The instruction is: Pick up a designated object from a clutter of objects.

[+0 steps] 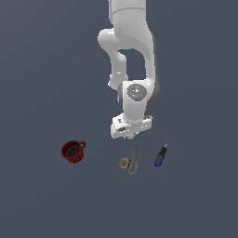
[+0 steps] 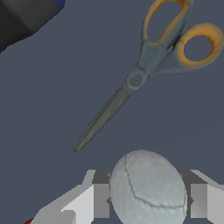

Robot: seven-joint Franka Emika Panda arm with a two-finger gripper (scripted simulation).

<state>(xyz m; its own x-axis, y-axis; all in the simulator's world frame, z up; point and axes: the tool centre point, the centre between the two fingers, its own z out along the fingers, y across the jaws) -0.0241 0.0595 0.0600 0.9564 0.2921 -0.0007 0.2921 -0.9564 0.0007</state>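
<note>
Both fingers (image 2: 89, 199) sit spread on either side of the white ball (image 2: 148, 188), which lies on the floor centred in the gripper (image 2: 148, 199) gap, scissors (image 2: 144, 74) tips just beside it, so closing straight in should do

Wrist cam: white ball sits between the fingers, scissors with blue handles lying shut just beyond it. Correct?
Not quite. The scissors have yellow-orange handles, not blue; the wrist view shows it, and the exterior view agrees. The rest holds: the white ball sits between the fingers of the gripper, and the scissors lie shut on the floor just beyond it.
</note>
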